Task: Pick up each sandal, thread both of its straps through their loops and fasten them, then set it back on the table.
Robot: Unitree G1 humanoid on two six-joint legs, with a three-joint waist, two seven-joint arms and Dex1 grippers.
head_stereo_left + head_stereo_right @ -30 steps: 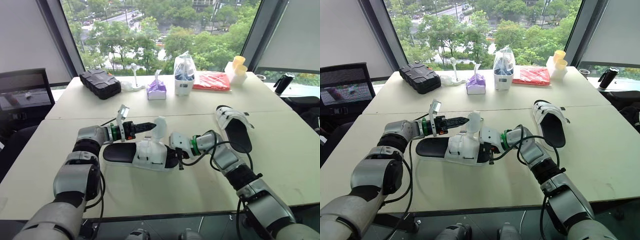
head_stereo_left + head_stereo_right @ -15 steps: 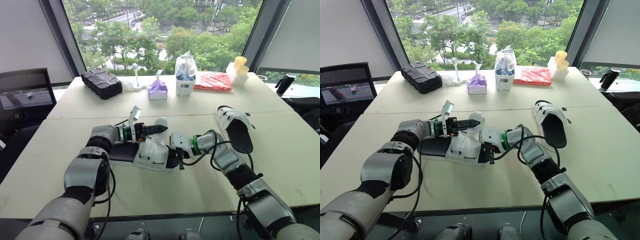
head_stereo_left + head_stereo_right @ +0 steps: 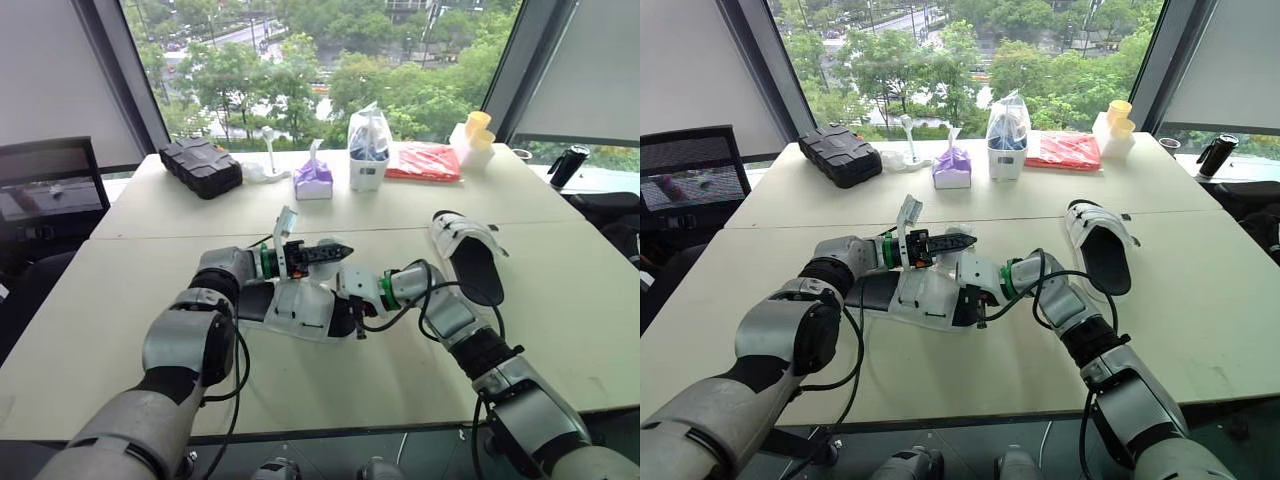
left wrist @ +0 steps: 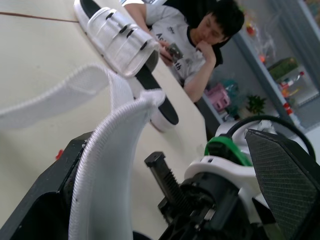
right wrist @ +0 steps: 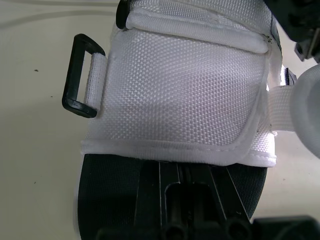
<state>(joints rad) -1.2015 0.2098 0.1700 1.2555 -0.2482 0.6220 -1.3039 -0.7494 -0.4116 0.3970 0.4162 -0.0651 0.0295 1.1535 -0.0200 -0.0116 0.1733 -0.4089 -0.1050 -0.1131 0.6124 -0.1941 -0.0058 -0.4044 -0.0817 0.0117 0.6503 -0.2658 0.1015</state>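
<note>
near sandal (image 3: 296,306) flat at mid-table (image 3: 560,330), between both grippers | left gripper (image 3: 335,250) just above its band; jaws spread; white strap (image 4: 115,165) draped along one finger (image 4: 37,212) | right gripper (image 3: 350,304) at its right end; grip cannot be told | second sandal (image 3: 468,256) farther right, apart
</note>
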